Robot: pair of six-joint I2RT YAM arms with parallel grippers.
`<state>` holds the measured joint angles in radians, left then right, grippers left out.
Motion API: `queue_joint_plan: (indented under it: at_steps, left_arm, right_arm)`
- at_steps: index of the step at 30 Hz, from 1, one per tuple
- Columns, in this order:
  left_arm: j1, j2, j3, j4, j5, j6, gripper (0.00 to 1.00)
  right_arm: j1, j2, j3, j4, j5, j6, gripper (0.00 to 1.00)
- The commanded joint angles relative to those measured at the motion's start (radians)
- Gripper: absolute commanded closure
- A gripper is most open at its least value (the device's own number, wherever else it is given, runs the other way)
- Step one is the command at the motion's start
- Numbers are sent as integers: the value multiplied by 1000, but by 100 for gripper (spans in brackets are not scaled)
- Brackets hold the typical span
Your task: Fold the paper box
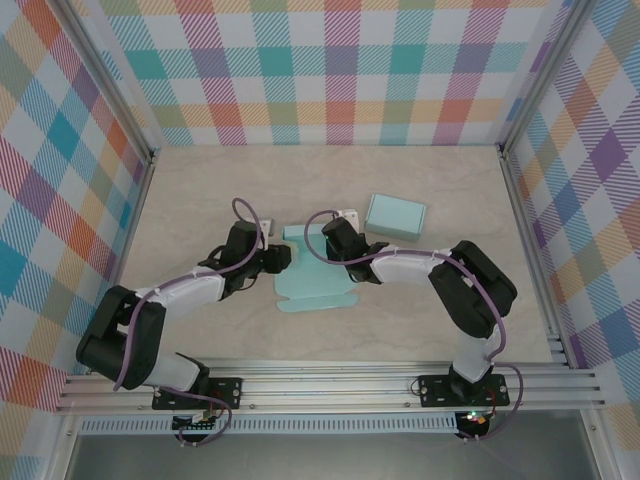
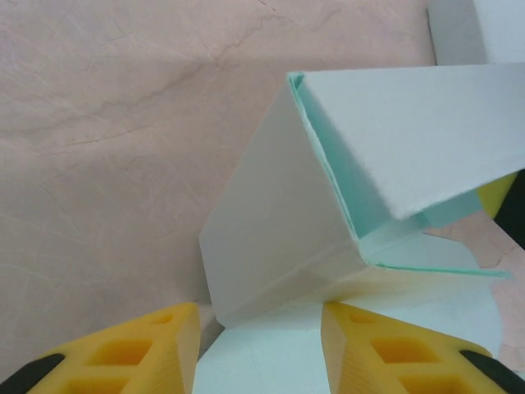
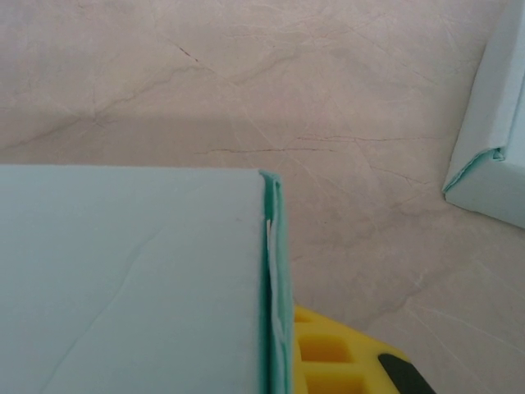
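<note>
Tabletop (image 1: 200, 200): pale, marble-patterned, with plaid walls on three sides.
Paper box (image 1: 312, 285): a teal sheet, half folded, lying flat mid-tabletop between the two arms. Its far end is raised into walls.
Left pincer (image 1: 283, 256): sits at the sheet's left edge. Seen from its wrist, the pincer (image 2: 258, 313) is spread, with yellow fingers (image 2: 139, 349) either side of the flat panel. A raised flap of the paper box (image 2: 279, 238) stands just ahead.
Right pincer (image 1: 322, 238): sits over the far end of the sheet, pressed together on a standing wall. From its wrist, the doubled edge of the paper box (image 3: 123, 279) runs against one yellow finger (image 3: 328, 353).
Finished box (image 1: 395, 215): closed and teal, lying just right of the right pincer and apart from the sheet. Its corner (image 3: 496, 139) shows in the right wrist view.
</note>
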<state>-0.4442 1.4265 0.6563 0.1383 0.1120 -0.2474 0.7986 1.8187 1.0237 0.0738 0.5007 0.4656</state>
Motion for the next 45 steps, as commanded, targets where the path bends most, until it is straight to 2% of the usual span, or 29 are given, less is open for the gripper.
queue_joint_plan:
  at_steps: [1,4,6,10,17,21,25,27,34,37,39,40,43,45]
  left_arm:
    - [-31,41,40,60,-66,89,56]
    - [-50,89,71,67,-114,126,56]
    - [-75,120,86,73,-202,143,58]
    - [-116,146,88,111,-384,145,68]
    - [-164,185,107,99,-597,131,83]
    - [-172,222,142,31,-754,35,87]
    - [-172,249,174,-56,-913,-120,86]
    - [-170,260,194,-107,-959,-198,86]
    - [-141,314,266,-265,-1011,-370,85]
    - [-116,318,254,-261,-990,-398,86]
    - [-95,308,226,-211,-924,-400,85]
    - [-85,299,198,-136,-854,-375,84]
    - [-85,270,134,34,-680,-282,75]
    - [-87,248,110,75,-608,-246,70]
  right_arm:
    - [0,7,-8,-2,-61,-7,100]
    - [3,5,-14,5,-78,-1,100]
    - [6,7,-14,7,-88,5,100]
    - [14,8,-10,-6,-85,22,100]
    - [22,17,11,-45,-83,78,100]
    - [36,28,30,-57,-84,109,100]
    - [48,35,41,-64,-95,164,100]
    - [56,35,39,-54,-100,182,100]
    - [74,61,60,-48,-129,222,100]
    - [74,69,65,-51,-139,247,100]
    - [74,72,68,-54,-140,255,100]
    - [74,76,73,-60,-142,259,100]
    - [74,89,101,-96,-136,260,100]
    - [74,94,114,-113,-131,264,100]
